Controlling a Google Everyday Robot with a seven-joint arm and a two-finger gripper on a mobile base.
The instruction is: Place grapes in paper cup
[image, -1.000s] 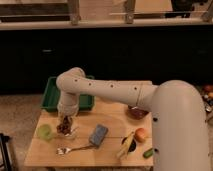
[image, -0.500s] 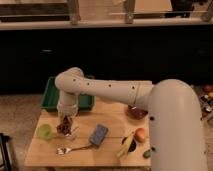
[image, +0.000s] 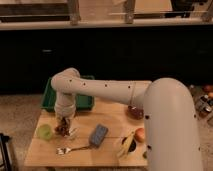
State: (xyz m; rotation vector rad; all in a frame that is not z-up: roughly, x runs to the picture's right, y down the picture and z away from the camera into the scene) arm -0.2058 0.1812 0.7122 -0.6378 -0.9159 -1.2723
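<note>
The dark reddish-purple grapes [image: 63, 127] are at the tip of my gripper [image: 64, 123] near the left side of the wooden table [image: 110, 112]. They sit right over or inside a small whitish paper cup [image: 70, 133], whose rim shows just below and to the right of them. I cannot tell whether the grapes rest in the cup or are still held. My white arm [image: 105, 90] reaches in from the right and bends down to this spot.
A lime-green round object [image: 44, 131] lies left of the cup. A green tray [image: 83, 100] is behind. A fork [image: 70, 148], a blue-grey sponge [image: 98, 135], a banana [image: 126, 145], an apple [image: 140, 134] and a dark red bowl [image: 135, 113] lie to the right.
The arm and grapes stay in nearly the same place over the cup; I cannot tell whether the gripper has opened.
</note>
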